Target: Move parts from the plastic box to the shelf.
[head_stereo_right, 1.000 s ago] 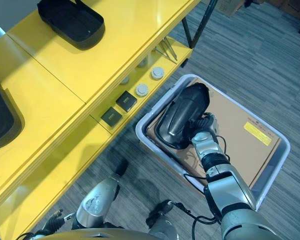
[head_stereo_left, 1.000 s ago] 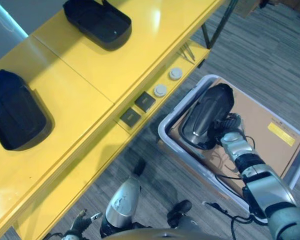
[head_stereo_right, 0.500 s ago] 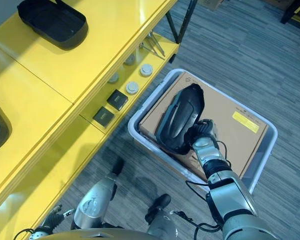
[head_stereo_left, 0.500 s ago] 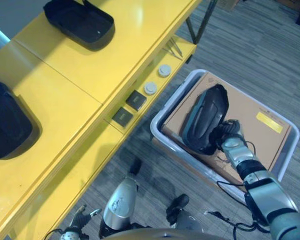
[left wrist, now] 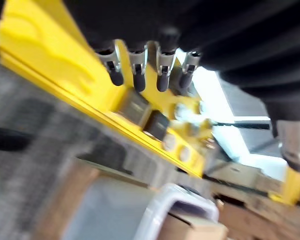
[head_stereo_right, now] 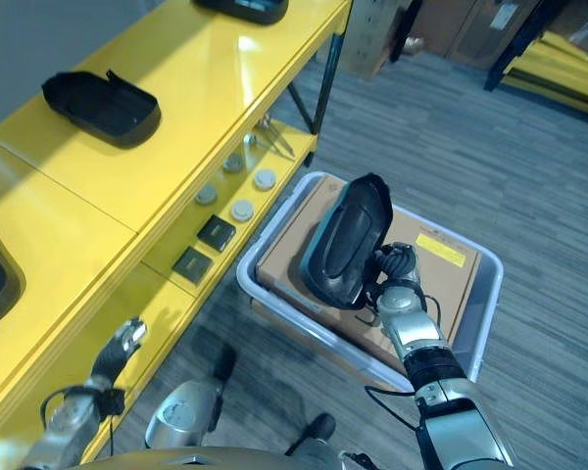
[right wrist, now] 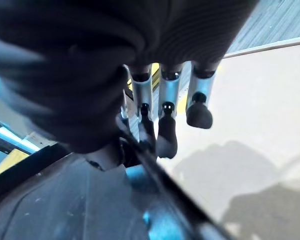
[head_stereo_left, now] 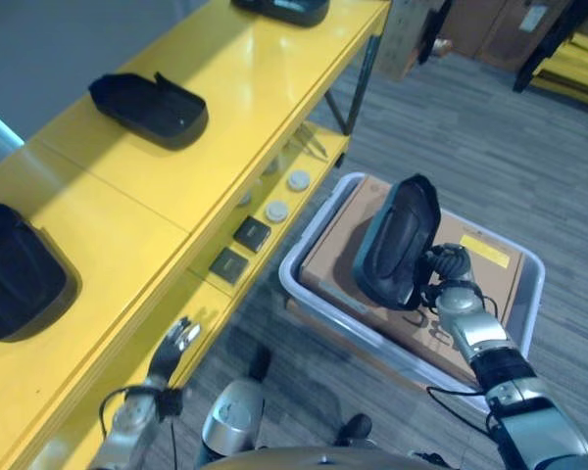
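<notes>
A long black shell-shaped part [head_stereo_left: 397,242] stands tilted on end above the grey plastic box [head_stereo_left: 318,315]. My right hand [head_stereo_left: 449,266] is shut on its lower right edge. In the right wrist view the fingers [right wrist: 165,130] curl over the part's dark rim [right wrist: 65,200]. Brown cardboard [head_stereo_left: 333,245] lines the box under the part. My left hand [head_stereo_left: 173,343] is low at the left, beside the front edge of the yellow shelf's lower level [head_stereo_left: 127,372], fingers straight and holding nothing. The left wrist view shows its fingers [left wrist: 140,75] over that yellow edge.
Three more black parts lie on the shelf top [head_stereo_left: 235,88]: one at the left [head_stereo_left: 15,284], one further back [head_stereo_left: 147,108], one at the far end [head_stereo_left: 279,8]. Two small black squares [head_stereo_left: 252,233] and white discs [head_stereo_left: 276,211] sit on the lower level. Grey carpet [head_stereo_left: 451,147] surrounds the box.
The camera has shifted. My right hand has raised the black part and tipped it more upright over the box. My left hand has come up beside the lower shelf edge.
</notes>
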Robot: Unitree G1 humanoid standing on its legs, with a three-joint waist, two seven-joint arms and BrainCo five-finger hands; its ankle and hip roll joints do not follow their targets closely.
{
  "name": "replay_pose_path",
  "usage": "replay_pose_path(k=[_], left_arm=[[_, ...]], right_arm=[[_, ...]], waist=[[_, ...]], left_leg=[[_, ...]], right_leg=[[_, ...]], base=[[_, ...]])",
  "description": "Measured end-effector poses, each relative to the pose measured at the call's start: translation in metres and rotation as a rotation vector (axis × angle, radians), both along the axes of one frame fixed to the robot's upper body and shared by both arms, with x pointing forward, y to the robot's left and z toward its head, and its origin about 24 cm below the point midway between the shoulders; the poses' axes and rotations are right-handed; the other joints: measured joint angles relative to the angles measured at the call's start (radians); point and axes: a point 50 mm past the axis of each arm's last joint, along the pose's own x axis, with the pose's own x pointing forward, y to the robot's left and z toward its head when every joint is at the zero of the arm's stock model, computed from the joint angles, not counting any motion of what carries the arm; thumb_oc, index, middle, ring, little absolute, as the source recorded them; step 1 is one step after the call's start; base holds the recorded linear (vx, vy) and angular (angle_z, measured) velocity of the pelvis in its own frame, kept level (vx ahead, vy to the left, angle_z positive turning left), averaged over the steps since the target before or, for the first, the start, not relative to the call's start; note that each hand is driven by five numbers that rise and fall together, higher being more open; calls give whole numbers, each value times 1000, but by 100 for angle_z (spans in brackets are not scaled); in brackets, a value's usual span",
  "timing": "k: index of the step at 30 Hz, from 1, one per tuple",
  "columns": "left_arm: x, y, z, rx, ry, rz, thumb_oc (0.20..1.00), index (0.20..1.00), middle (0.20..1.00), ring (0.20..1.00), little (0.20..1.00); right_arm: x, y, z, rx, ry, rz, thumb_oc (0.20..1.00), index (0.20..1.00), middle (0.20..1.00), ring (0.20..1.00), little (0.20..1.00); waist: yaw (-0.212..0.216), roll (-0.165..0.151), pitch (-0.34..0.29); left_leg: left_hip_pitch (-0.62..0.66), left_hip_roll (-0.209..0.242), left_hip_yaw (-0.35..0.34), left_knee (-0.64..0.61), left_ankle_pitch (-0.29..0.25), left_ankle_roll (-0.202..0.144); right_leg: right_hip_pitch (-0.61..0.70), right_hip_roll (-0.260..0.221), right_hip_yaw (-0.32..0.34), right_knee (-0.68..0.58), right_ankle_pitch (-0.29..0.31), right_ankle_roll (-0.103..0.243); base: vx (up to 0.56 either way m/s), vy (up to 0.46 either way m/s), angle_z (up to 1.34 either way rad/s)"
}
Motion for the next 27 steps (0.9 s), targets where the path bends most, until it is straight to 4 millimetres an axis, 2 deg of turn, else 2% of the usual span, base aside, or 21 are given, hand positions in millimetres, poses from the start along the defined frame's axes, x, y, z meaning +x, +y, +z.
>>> replay_pose_path(k=[2,4,7,10,12,13,18,19,25,27], left_arm=[[19,-9,28,-59,-93,-65,1000,1000,1000,1000,1000],[32,-21,44,-133,-135,-129,1000,1000,1000,1000,1000],[39,-35,43,-207,-94,-183,1000,1000,1000,1000,1000],[41,-54,36,-267,22,-242,1000,1000,1000,1000,1000],[43,-63,34,-262,67,-283,1000,1000,1000,1000,1000],[48,-69,35,-257,113,-302,1000,1000,1000,1000,1000],[76,-84,44,-259,184,-307,1000,1000,1000,1000,1000],[86,-92,42,-291,236,-283,1000,1000,1000,1000,1000],[86,-125,32,-417,371,-258,1000,1000,1000,1000,1000],[86,-130,31,-442,395,-252,1000,1000,1000,1000,1000]], right_arm=[[-1,0,-1,1,9,-3,200,200,200,200,200],[-1,0,-2,-1,16,-4,200,200,200,200,200],[-1,3,-5,-9,33,10,200,200,200,200,200],[-3,7,-10,-24,63,29,200,200,200,200,200],[-5,11,-15,-36,84,51,200,200,200,200,200],[-5,14,-18,-49,100,78,200,200,200,200,200],[-3,35,-22,-29,129,174,200,200,200,200,200],[-2,48,-26,-23,146,226,200,200,200,200,200],[-2,81,-38,-35,197,360,200,200,200,200,200],[-3,90,-41,-32,208,391,200,200,200,200,200]], waist=[[-8,11,-29],[-15,16,-68],[-43,21,-113],[-86,24,-117],[-92,24,-117],[-109,25,-118],[-143,26,-121],[-161,26,-130],[-211,22,-169],[-220,22,-171]], left_leg=[[21,-1,4,-8,-5,1],[41,4,23,-21,-6,4],[54,6,33,-33,4,9],[90,15,51,-47,14,1],[94,20,59,-57,16,-2],[109,24,65,-67,16,-3],[127,29,92,-69,16,-3],[131,32,102,-70,16,-4],[152,44,136,-86,13,-9],[162,48,150,-87,11,-12]], right_leg=[[29,2,4,-8,0,1],[31,6,21,-18,0,-3],[33,10,29,-28,5,2],[54,20,41,-41,10,-2],[59,27,50,-49,13,-3],[60,30,55,-57,14,-5],[61,35,82,-59,21,-7],[60,36,91,-62,25,-8],[58,47,119,-78,31,-12],[57,52,135,-80,35,-13]], base=[[127,-54,-8],[58,-37,-22],[43,-30,-13],[45,-40,-15],[45,-26,-14],[53,-25,-18],[47,-21,-16],[54,-29,-22],[37,-27,-18],[19,-30,-20]])
